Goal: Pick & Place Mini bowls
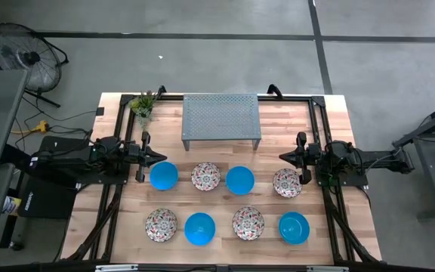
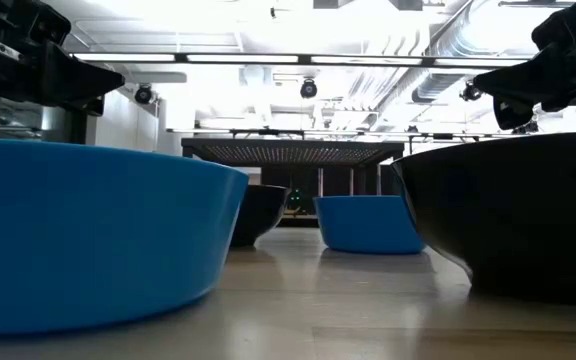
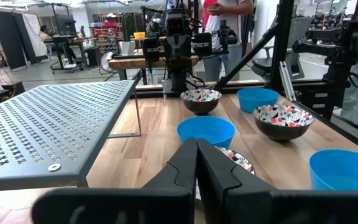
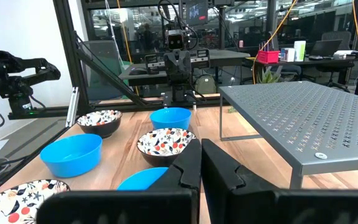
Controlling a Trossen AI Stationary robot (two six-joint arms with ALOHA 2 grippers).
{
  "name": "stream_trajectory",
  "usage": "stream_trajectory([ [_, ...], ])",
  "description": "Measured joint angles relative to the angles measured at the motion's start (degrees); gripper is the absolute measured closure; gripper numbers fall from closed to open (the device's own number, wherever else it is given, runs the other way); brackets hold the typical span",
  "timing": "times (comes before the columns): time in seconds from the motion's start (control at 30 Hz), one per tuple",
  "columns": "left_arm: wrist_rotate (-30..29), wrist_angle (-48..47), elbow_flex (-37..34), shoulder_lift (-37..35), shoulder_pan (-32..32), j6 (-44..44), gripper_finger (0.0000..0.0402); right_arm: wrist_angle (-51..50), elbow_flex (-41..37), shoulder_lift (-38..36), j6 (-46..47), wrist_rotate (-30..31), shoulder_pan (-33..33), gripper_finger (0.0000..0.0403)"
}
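High view, left to right: left gripper (image 1: 143, 156), fingers closed together and holding nothing, rests at the table's (image 1: 278, 242) left edge beside a blue bowl (image 1: 163, 175). Eight mini bowls (image 1: 239, 180) stand in two rows of four, blue and floral alternating, in front of the perforated metal rack (image 1: 221, 117). Right gripper (image 1: 299, 159), likewise closed and empty, sits just beside the rear row's floral bowl (image 1: 287, 182).
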Motion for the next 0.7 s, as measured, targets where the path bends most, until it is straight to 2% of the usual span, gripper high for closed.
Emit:
stream_trajectory([
  [0.7,0.0,0.0,0.0,0.0,0.0,0.0,0.0401,0.0,0.2,0.4,-3.5,0.1,0.0,0.0402],
])
